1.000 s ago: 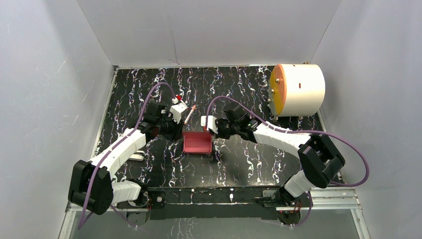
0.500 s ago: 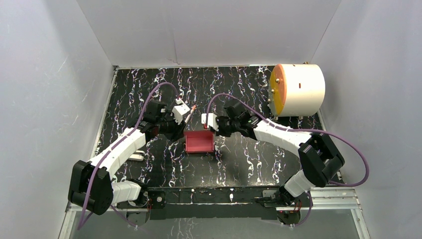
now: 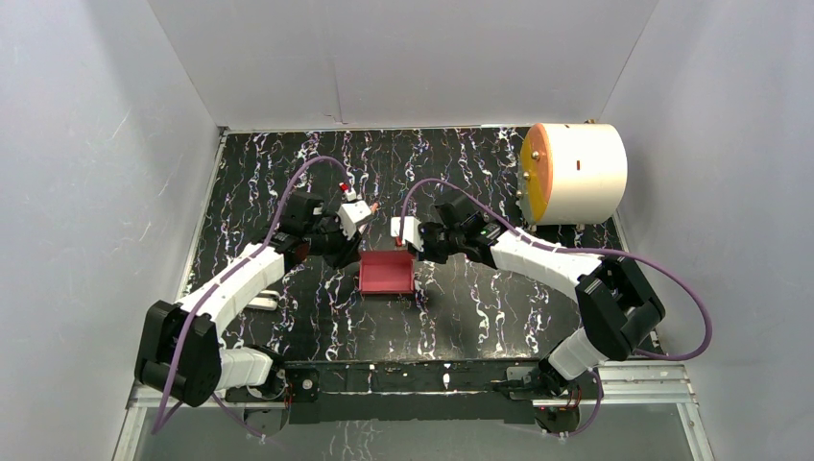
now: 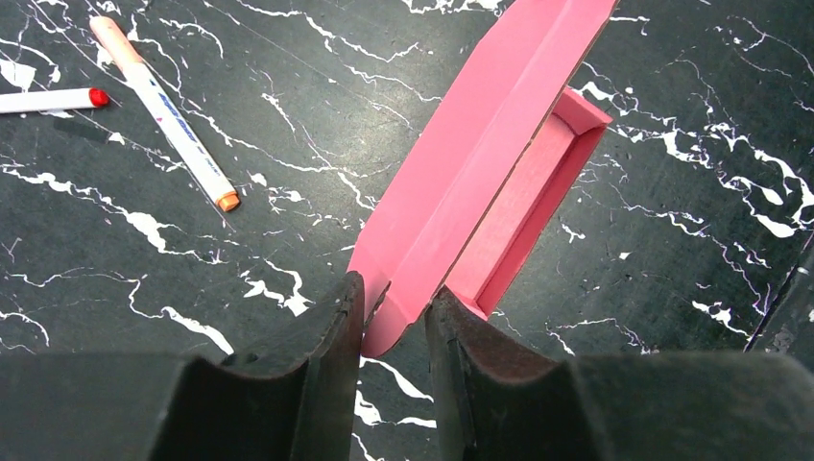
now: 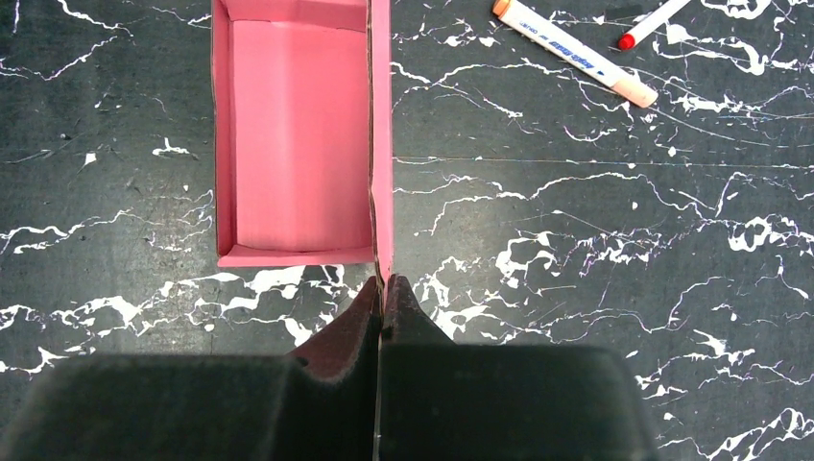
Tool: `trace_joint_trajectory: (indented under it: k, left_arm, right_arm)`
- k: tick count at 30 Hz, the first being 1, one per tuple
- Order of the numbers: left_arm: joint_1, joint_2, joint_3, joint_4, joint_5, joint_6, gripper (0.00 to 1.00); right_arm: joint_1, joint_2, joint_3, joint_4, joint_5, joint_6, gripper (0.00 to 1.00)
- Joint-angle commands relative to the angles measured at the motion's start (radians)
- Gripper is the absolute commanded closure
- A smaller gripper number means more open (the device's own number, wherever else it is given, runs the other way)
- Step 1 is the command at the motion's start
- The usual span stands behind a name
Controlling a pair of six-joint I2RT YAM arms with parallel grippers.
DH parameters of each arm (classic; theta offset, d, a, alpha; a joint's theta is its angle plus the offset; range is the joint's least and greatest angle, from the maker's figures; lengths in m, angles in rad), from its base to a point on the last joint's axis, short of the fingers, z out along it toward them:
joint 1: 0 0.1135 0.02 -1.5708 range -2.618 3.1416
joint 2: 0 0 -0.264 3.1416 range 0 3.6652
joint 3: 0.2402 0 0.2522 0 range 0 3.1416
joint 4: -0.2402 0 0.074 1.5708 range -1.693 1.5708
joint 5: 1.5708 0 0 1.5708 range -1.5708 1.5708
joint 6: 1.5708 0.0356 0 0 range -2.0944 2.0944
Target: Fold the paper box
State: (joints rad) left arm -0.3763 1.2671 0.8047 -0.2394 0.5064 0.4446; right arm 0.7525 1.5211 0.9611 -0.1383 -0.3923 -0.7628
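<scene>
Pink card paper box (image 5: 298, 134), thin upright walls

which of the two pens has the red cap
The thin white pen lying farther from the paper box has the red cap. The thicker pen beside it, nearer the box, has an orange tip and blue lettering.

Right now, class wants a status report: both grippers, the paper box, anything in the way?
Left gripper straddling the flap end, jaws apart. Right gripper shut on the flap's other end. Paper box open tray, flap upright. Two pens beyond it, apart from the box.
</scene>
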Motion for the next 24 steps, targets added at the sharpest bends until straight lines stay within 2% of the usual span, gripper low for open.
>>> trace_joint_trajectory:
  k: [1, 10, 14, 19, 24]
  left_arm:
    - [-0.004, 0.01, -0.005, 0.011, 0.004, 0.013, 0.72]
    - [-0.006, 0.02, -0.022, 0.015, -0.048, 0.028, 0.73]
    - [-0.006, 0.02, -0.029, 0.032, -0.052, 0.025, 0.79]
    - [-0.007, 0.023, -0.029, 0.042, -0.05, 0.004, 0.9]
    - [-0.02, 0.02, -0.025, 0.09, -0.058, -0.1, 0.96]
  right_arm:
    - [-0.004, -0.033, 0.022, 0.022, -0.028, 0.007, 1.0]
    - [-0.007, -0.035, 0.009, 0.043, -0.024, 0.021, 1.0]
    - [-0.011, -0.038, 0.004, 0.054, -0.023, 0.035, 1.0]
    - [-0.015, -0.034, 0.002, 0.08, -0.025, 0.088, 1.0]
    - [-0.013, -0.035, 0.003, 0.118, -0.007, 0.206, 1.0]
